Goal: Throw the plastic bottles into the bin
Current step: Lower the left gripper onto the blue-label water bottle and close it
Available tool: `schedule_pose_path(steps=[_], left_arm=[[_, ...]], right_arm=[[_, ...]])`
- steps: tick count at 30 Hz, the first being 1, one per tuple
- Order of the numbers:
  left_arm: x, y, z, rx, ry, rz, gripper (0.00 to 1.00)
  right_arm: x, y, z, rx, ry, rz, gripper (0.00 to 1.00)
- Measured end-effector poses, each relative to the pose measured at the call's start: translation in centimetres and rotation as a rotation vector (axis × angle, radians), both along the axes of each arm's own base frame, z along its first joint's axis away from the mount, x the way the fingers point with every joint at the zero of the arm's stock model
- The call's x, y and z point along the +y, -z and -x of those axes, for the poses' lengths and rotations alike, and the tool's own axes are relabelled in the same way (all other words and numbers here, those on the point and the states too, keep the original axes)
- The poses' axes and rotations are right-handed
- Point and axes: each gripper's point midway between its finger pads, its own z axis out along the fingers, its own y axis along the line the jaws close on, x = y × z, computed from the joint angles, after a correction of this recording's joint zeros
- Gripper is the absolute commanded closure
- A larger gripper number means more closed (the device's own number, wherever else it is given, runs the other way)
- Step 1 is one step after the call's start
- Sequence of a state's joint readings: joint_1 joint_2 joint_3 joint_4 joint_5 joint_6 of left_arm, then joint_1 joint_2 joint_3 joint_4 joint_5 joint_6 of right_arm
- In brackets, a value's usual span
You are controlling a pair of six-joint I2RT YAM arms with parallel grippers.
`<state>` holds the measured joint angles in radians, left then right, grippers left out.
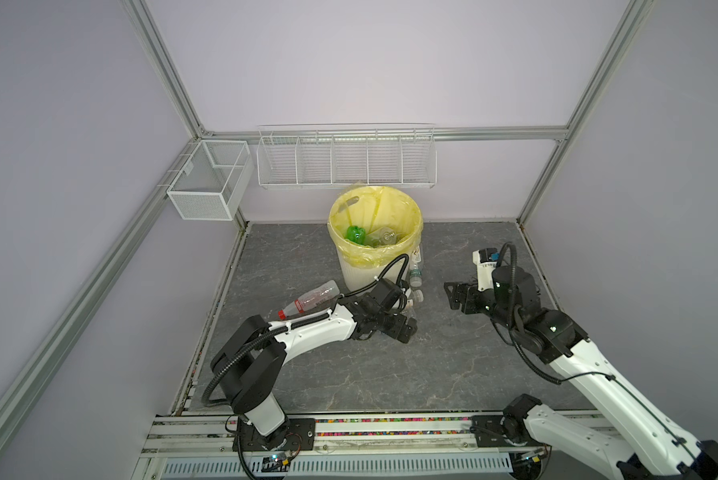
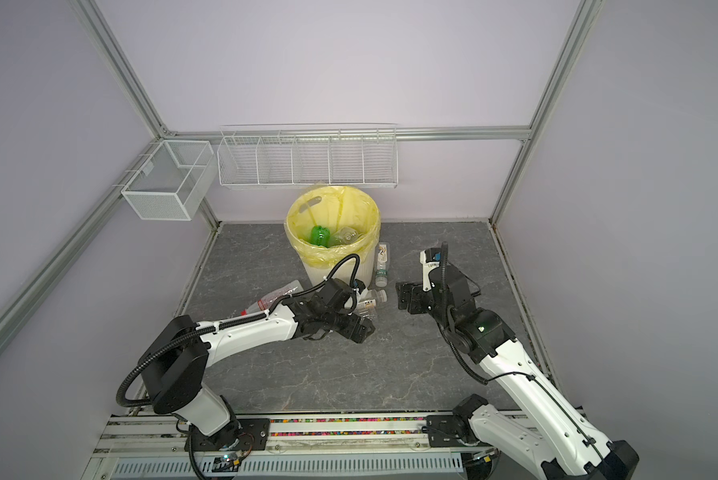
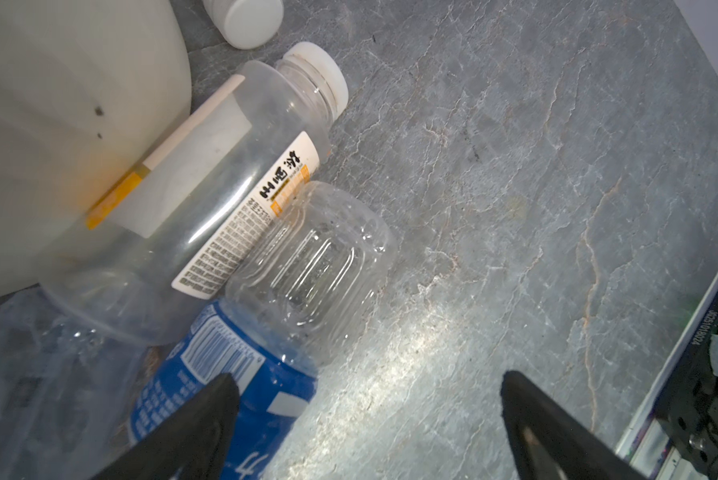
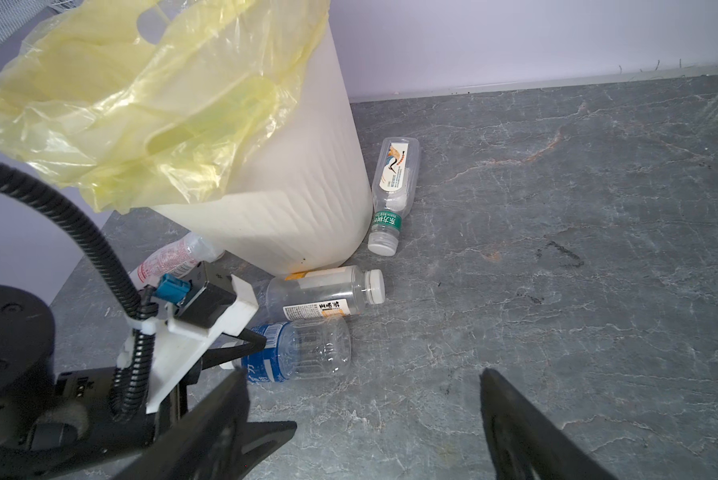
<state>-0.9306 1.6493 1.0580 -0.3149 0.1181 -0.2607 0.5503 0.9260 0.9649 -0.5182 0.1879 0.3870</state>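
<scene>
The bin [image 1: 351, 276], a cream ribbed bucket with a yellow bag, stands at the back middle in both top views [image 2: 340, 272]. A green bottle [image 1: 355, 234] and clear ones lie inside it. On the floor around its base lie a red-labelled bottle [image 1: 311, 301], a green-labelled bottle [image 4: 390, 195], a white-and-orange-labelled bottle [image 4: 324, 293] and a blue-labelled bottle [image 4: 303, 353]. My left gripper [image 3: 365, 382] is open low beside the bin. One of its fingers [image 3: 207, 415] overlaps the blue-labelled bottle [image 3: 241, 357]; bare floor fills the gap. My right gripper [image 4: 361, 378] is open and empty, to the right of the bottles.
A long white wire basket [image 1: 347, 160] hangs on the back wall just above the bin. A mesh basket [image 1: 209, 178] hangs at the left corner. Metal frame posts edge the grey marbled floor [image 1: 390, 374]. The arm bases sit on a rail [image 1: 390, 432] at the front.
</scene>
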Motion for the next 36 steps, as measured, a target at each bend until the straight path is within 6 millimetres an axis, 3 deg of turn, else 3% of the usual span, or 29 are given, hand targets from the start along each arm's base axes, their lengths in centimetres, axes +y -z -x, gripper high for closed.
schedule_pose_path(steps=[5,13,17,22,26,31,36], left_arm=[[-0.1,0.0,0.3,-0.003,0.005,-0.003,0.02],[-0.5,-1.4,3.4,0.055,0.042,0.031,0.0],[0.3,-3.1,3.2,0.019,0.03,0.03,0.0],[0.4,-4.2,1.5,-0.068,0.026,-0.029,0.0],[0.1,-2.6,0.0,-0.103,0.023,-0.113,0.01],[0.4,1.1,-0.7,-0.09,0.029,-0.217,0.01],[0.5,1.7,-1.0,-0.101,0.035,-0.241,0.01]], right_arm=[[0.0,0.1,0.0,0.004,0.003,-0.004,0.12],[0.0,0.1,0.0,0.006,0.005,-0.006,0.12],[-0.1,0.0,-0.2,0.001,0.009,-0.009,0.12],[0.1,0.4,-0.4,0.01,0.01,-0.004,0.12],[0.0,0.4,-0.5,0.009,0.011,-0.004,0.12],[-0.1,0.0,-0.3,-0.001,0.012,-0.01,0.12],[-0.5,-0.4,0.0,-0.017,0.018,-0.02,0.12]])
